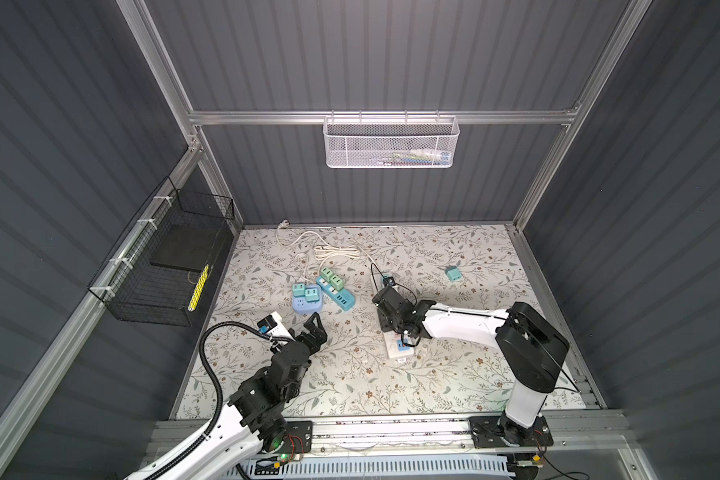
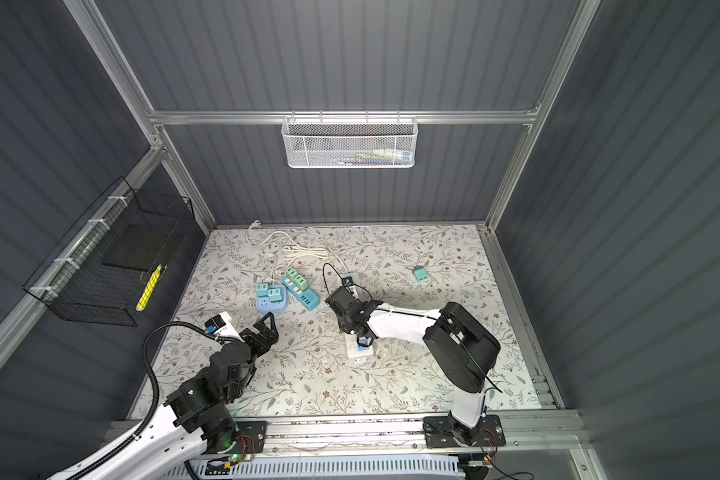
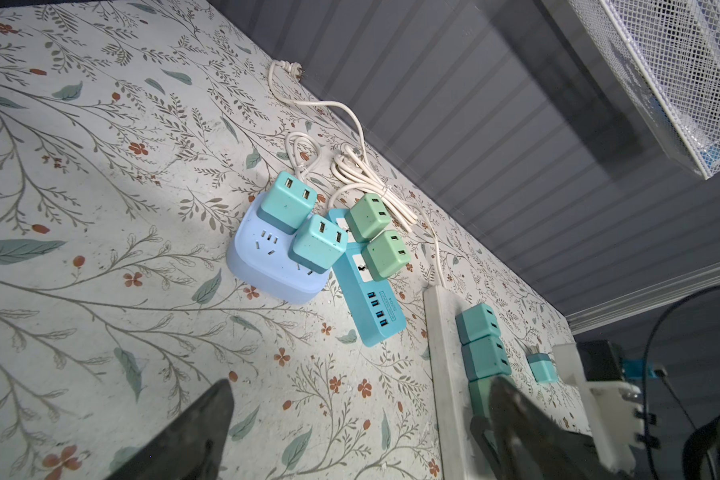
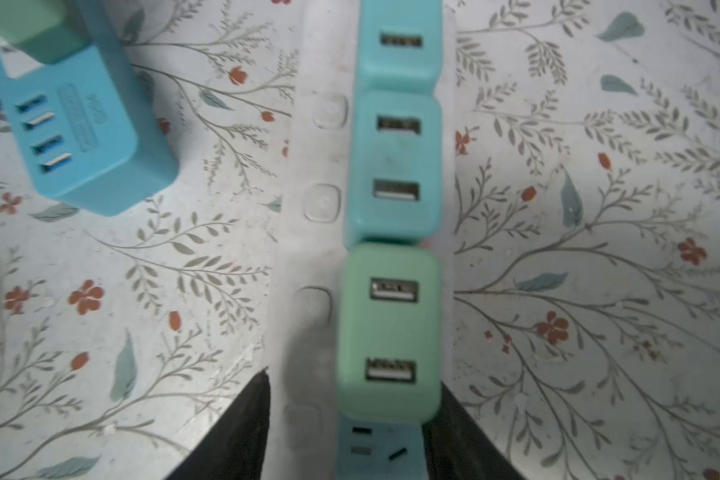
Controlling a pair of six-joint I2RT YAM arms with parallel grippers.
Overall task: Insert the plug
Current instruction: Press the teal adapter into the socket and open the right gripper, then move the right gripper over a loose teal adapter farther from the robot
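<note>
You have one floral-printed mat (image 1: 350, 386) covering the whole table.

Two baskets hang on the walls. One is a white mesh basket (image 1: 391, 143) on the rear rail, and one is a black wire basket (image 1: 167, 270) on the left wall.

Your left gripper (image 1: 308, 326) hangs over the near-left part of the mat. Its jaws are spread wide with nothing between them. Your right gripper (image 4: 352, 386) is down over the white strip. Its jaws are parted and straddle the green plug, and one finger (image 4: 246, 419) stands clear of the plug's side, so nothing is clamped.

Three socket units lie mid-mat:
- one long white plastic power strip (image 3: 443, 353)
- one shorter blue plastic strip (image 3: 360, 291) with four USB ports at its end
- one pale-blue square socket block (image 3: 267, 274) just beside the blue strip

One bundle of white cable (image 1: 335, 251) lies coiled behind them.

You can count eight cube-shaped USB charger plugs:
- **On the square block:** two teal ones (image 3: 285, 201) (image 3: 319, 245).
- **On the blue strip:** two green ones (image 3: 368, 216) (image 3: 385, 255).
- **On the white strip:** three in a row, two teal (image 3: 476, 322) (image 3: 485, 357) and then the pale-green cube plug (image 4: 387, 328). That last one is the task's plug. It stands on the strip's face and touches the teal one next to it.
- **Loose:** one teal plug (image 1: 453, 273) lies on the mat, well apart to the far right.
</note>
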